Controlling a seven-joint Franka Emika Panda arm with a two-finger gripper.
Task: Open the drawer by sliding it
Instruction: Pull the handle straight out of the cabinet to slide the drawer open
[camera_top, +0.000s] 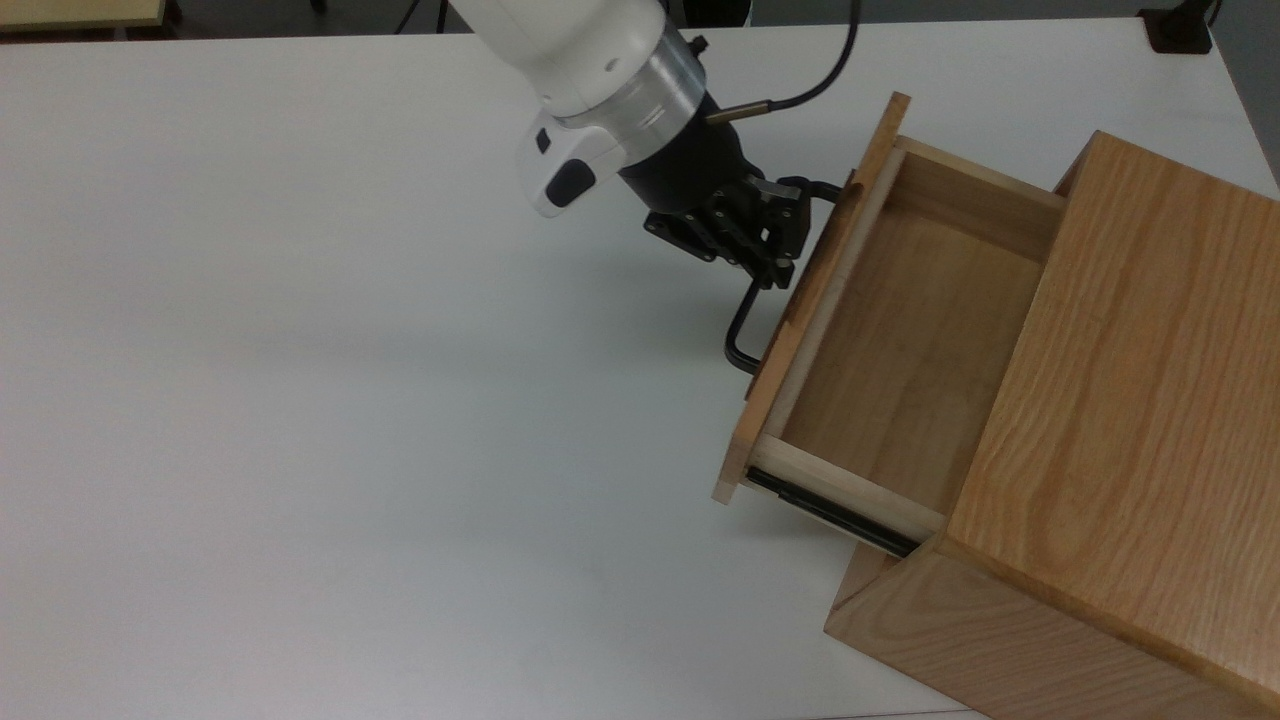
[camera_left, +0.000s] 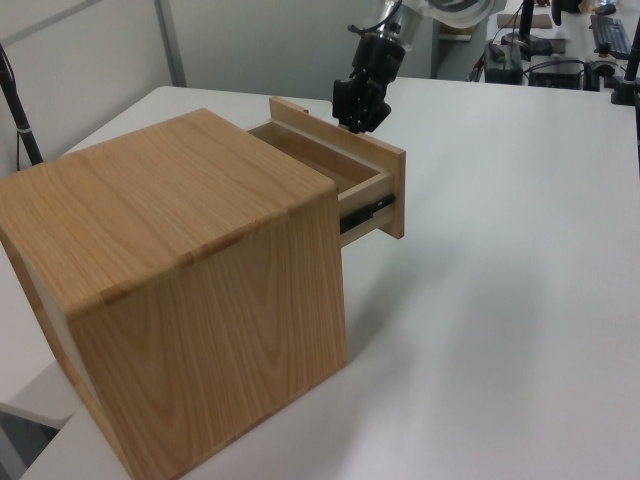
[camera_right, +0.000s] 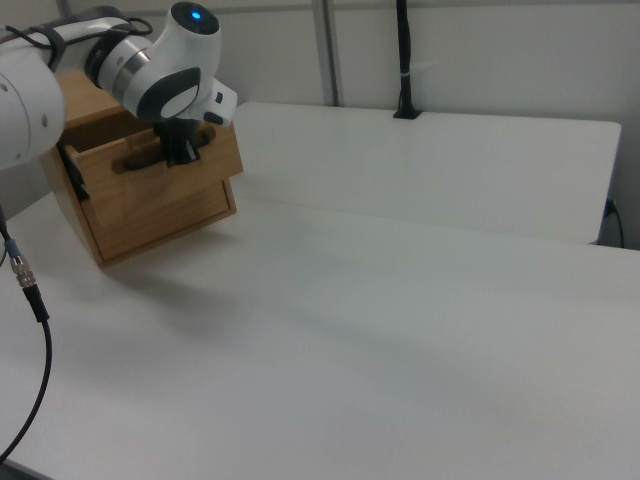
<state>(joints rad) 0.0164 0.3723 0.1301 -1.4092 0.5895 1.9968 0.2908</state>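
Claw (camera_top: 772, 240) clamped on drawer (camera_top: 900, 350) handle (camera_top: 742, 330)

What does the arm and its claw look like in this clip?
The arm has a glossy white shell ending in a silver metal ring, with a white side piece bearing a dark oval button. The claw is black, with ribbed linkage fingers. A black cable with a brass-coloured plug runs from the wrist. In the right view, a blue light glows on the arm.

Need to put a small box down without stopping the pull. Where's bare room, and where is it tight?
Bare: the table across the top view's left and below the drawer, whose inside is also bare. Tight: at the handle, where the gripper is clamped, and beside the cabinet.
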